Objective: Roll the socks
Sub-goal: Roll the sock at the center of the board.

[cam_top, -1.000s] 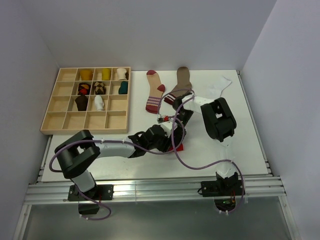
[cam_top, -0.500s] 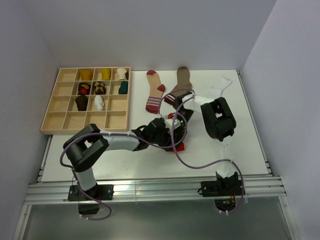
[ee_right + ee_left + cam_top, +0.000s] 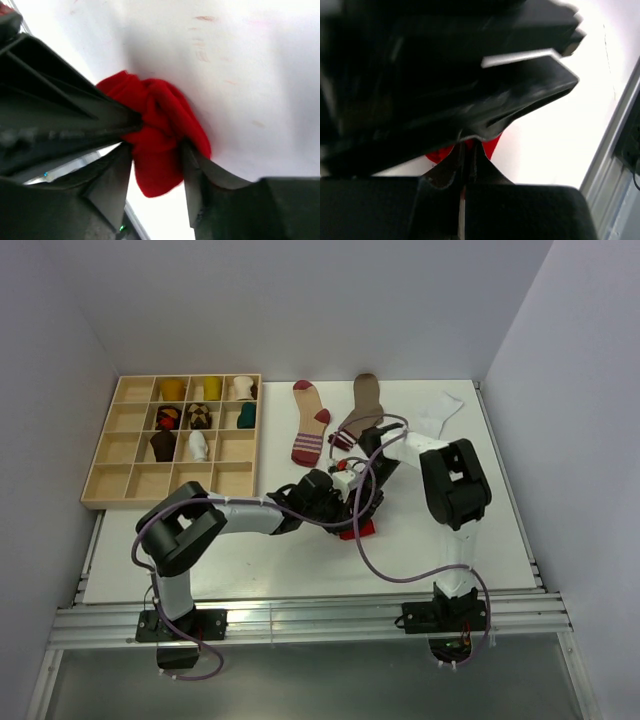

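1. The red sock (image 3: 160, 125) lies bunched into a loose bundle on the white table (image 3: 480, 530), near the middle and a little toward the near edge, under both arms' tips.
2. It looks light, soft and limp. The folds have no stiffness, so the roll will likely spring open unless it is kept pinched.
3. The knit fabric should give good grip to the fingers, not slip. It is not fragile, so a firm squeeze does it no harm.
4. The best hold is probably across the thick middle of the bundle, taking all layers at once. A grip on 1 outer flap would only pull that layer loose.
5. The left gripper (image 3: 468, 155) is closed tight, with only a thin slit between its fingers. Red fabric shows on either side of its tips, so it appears to pinch a thin fold of the sock.
6. The right gripper (image 3: 156, 150) stands partway open and straddles 1 lobe of the bundle. The fabric touches both inner faces, but I cannot tell whether it presses or only rests there.
7. 3 more socks lie flat at the far side, well apart from the grippers: a beige sock (image 3: 312, 425), a brown sock (image 3: 358, 410) and a white sock (image 3: 440, 410).
8. The wooden tray (image 3: 130, 490) at the left holds several rolled bundles.
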